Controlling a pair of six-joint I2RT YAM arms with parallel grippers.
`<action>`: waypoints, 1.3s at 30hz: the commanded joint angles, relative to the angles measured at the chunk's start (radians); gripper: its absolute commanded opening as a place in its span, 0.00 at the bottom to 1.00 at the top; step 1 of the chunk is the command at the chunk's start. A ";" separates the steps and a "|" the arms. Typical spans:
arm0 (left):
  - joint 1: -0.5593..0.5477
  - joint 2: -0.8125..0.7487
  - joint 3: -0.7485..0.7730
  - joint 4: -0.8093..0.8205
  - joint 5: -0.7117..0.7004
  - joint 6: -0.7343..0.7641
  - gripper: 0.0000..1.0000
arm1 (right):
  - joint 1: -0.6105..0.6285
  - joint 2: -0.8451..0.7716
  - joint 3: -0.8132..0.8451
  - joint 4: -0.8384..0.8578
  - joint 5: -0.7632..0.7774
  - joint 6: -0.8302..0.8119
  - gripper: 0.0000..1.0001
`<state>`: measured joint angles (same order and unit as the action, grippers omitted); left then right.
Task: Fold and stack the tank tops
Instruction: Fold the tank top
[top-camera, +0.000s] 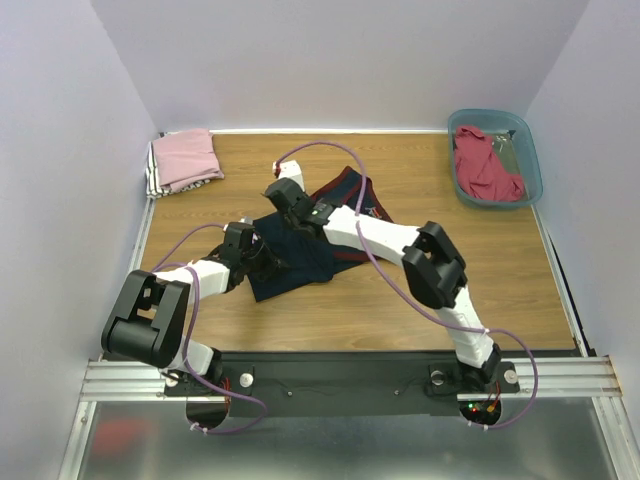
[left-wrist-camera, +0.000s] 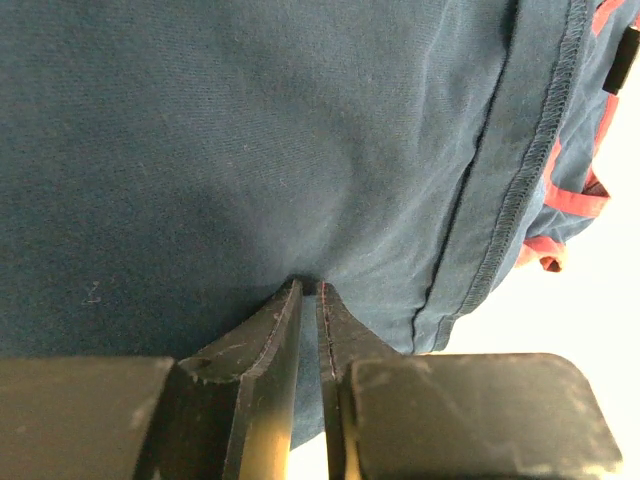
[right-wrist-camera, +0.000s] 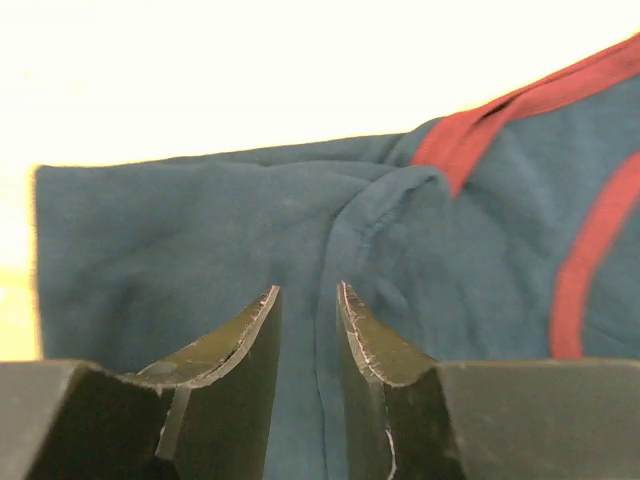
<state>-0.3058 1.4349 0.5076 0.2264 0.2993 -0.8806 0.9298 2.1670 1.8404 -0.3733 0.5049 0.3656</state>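
Both arms reach onto the navy jersey (top-camera: 300, 250), left tool (left-wrist-camera: 310, 290) slightly open over its cloth, right tool (right-wrist-camera: 307, 300) slightly spread astride a ridge, apparently to fold it.

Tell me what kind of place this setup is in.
Probably a lab test cell, not a home: a wooden table boxed in by plain white walls, two arms bolted to a metal rail, and laundry staged as props, a navy tank top and a teal bin.

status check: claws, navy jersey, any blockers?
Left claw slightly open over navy maroon-trimmed cloth jersey. Right claw slightly parted over a fold of it; grip unclear. Jersey mid-table, partly folded. Nothing blocking.
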 joint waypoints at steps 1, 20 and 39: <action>0.005 -0.004 -0.023 -0.048 -0.023 0.020 0.25 | -0.002 0.083 0.091 -0.003 -0.028 -0.045 0.35; 0.019 -0.004 -0.043 -0.048 -0.019 0.023 0.24 | -0.037 0.129 0.023 -0.004 0.093 -0.065 0.35; 0.033 -0.004 -0.058 -0.056 -0.015 0.037 0.23 | -0.189 0.056 -0.018 0.016 -0.149 -0.008 0.00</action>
<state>-0.2855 1.4349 0.4847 0.2562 0.3237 -0.8814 0.8200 2.2997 1.8500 -0.3920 0.4423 0.3336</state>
